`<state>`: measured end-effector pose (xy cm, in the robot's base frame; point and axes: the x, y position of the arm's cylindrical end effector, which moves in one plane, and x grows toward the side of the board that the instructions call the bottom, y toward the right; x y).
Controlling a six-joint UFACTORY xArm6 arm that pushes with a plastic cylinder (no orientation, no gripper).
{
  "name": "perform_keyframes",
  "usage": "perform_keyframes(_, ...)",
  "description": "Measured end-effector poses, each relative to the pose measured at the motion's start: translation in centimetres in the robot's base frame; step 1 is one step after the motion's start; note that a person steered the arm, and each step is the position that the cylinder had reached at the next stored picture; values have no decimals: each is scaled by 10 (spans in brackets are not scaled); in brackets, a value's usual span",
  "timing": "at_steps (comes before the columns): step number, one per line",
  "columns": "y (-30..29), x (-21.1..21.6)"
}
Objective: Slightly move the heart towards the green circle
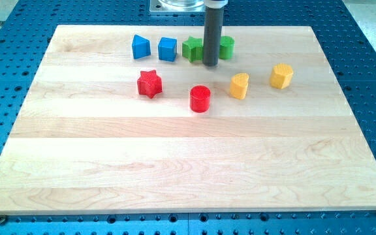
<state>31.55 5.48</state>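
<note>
The yellow heart [239,85] is seen just right of and below my tip [210,64]. My tip is set between the green star [192,48] and green circle [226,47], grasping nothing.

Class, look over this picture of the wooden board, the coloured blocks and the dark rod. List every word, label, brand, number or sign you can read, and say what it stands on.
None: no text can be read anywhere in this view.
The wooden board, the blocks and the rod ending in my tip are all plain and unmarked.
</note>
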Motion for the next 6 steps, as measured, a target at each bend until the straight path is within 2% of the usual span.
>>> perform_keyframes(2, 79, 33)
perform_keyframes(4, 94, 113)
perform_keyframes(6, 61, 99)
